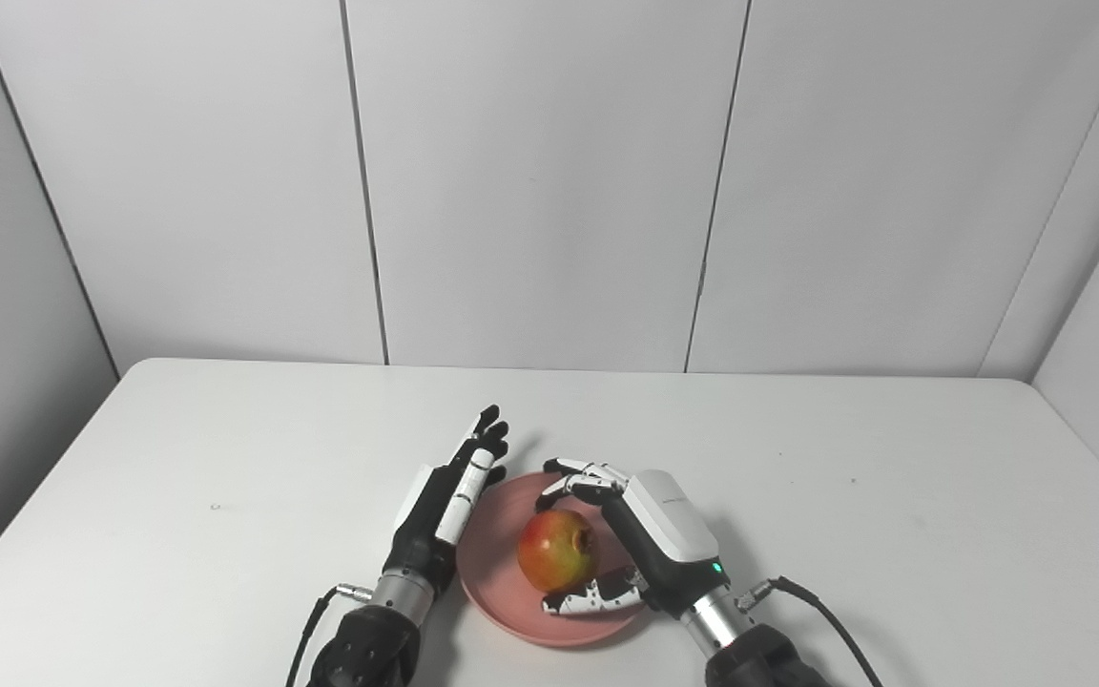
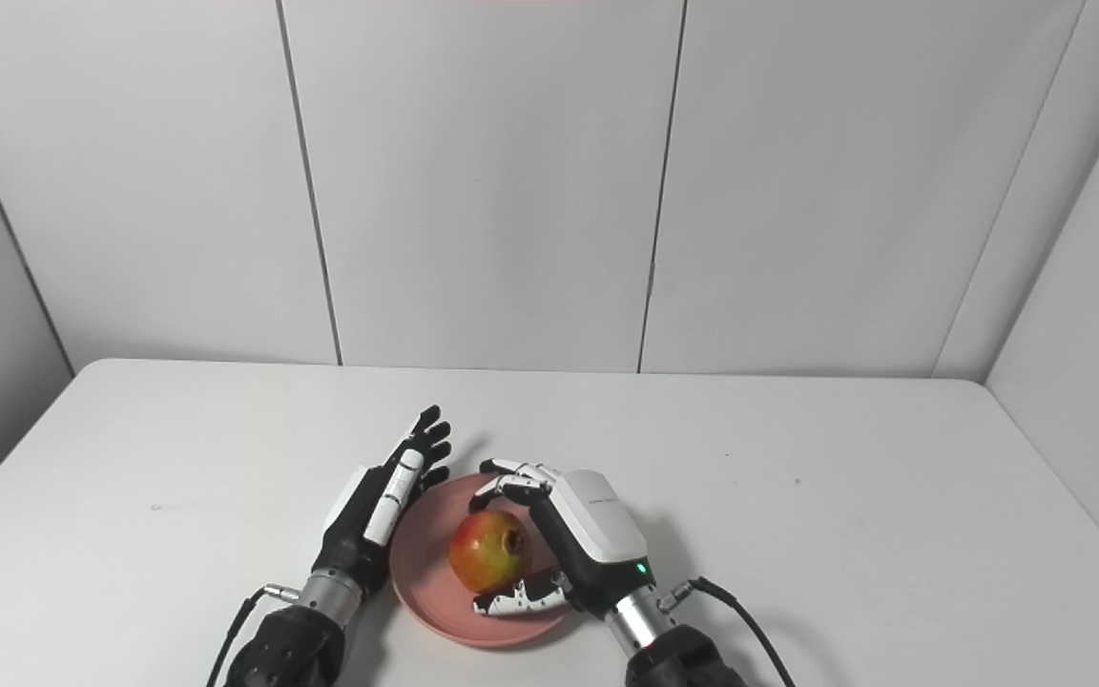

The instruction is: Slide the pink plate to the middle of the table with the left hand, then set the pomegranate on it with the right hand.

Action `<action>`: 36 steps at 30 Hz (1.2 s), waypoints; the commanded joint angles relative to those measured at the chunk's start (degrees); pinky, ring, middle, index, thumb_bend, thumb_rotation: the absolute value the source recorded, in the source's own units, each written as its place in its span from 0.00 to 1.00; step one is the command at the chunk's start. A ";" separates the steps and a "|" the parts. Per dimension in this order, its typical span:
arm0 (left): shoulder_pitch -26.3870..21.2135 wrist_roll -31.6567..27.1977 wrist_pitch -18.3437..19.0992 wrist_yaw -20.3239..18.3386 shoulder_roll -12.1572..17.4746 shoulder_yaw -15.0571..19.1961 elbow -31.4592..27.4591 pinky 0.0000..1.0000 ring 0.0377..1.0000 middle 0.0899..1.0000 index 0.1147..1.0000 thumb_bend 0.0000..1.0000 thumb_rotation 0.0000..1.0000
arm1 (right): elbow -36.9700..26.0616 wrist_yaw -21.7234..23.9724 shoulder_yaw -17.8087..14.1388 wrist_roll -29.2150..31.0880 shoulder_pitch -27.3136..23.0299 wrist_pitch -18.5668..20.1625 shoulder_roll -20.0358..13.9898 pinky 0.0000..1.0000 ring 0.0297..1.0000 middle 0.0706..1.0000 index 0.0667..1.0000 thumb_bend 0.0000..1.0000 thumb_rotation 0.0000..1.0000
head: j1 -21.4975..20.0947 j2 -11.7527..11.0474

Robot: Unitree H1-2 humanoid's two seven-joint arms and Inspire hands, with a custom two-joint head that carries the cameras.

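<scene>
Right now, L to R: the left hand [image 1: 446, 496] sits at the left edge of the pink plate [image 1: 497, 572], fingers straight and spread, pointing away from the robot twd the back wall, palm side facing the plate. It grips nothing, i.e. released; whether it actually touches the rim can't be told. Its arm comes in from the bottom edge w/ a black cable at the wrist.

The plate lies flat on the white bench [image 1: 225, 458], near the front edge, approx centred L–R. The pomegranate [image 1: 556, 549], red w/ a yellow-green patch, rests on the plate, crown end turned twd the right.

The right hand [image 1: 621, 544] is cupped round the fruit from the right: fingers curl over the far side, thumb lies along the near side on the plate. A gap shows btw fingers and fruit, so it looks loosened, not clamped on it. A green light glows near its wrist.
</scene>
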 commanded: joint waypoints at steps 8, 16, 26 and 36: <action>0.27 -0.34 -2.25 -0.07 -0.40 -0.20 1.35 0.94 0.97 0.98 0.96 0.53 1.00 | -3.07 2.29 -0.39 0.42 -1.91 1.51 -0.63 0.82 0.86 0.85 0.70 0.60 0.42 | -0.09 0.06; 0.59 -1.20 -0.50 -0.29 -0.87 0.15 0.41 0.94 0.97 0.99 0.98 0.54 1.00 | -4.74 2.66 -2.07 5.21 -1.11 -0.65 -0.43 0.83 0.88 0.87 0.81 0.62 0.44 | -0.17 0.03; 0.73 -0.90 -0.68 -0.19 -0.79 0.29 0.50 0.94 0.97 0.98 0.98 0.52 1.00 | -9.56 4.09 -4.08 11.33 0.93 -1.81 -0.84 0.84 0.91 0.93 0.94 0.60 0.57 | -0.10 0.13; 0.82 -1.30 -0.61 -0.70 -0.41 0.60 0.41 0.94 0.97 0.98 0.99 0.53 1.00 | -12.03 5.41 -6.63 13.78 2.84 -0.93 -1.54 0.85 0.93 0.97 0.97 0.58 0.62 | -0.10 -0.06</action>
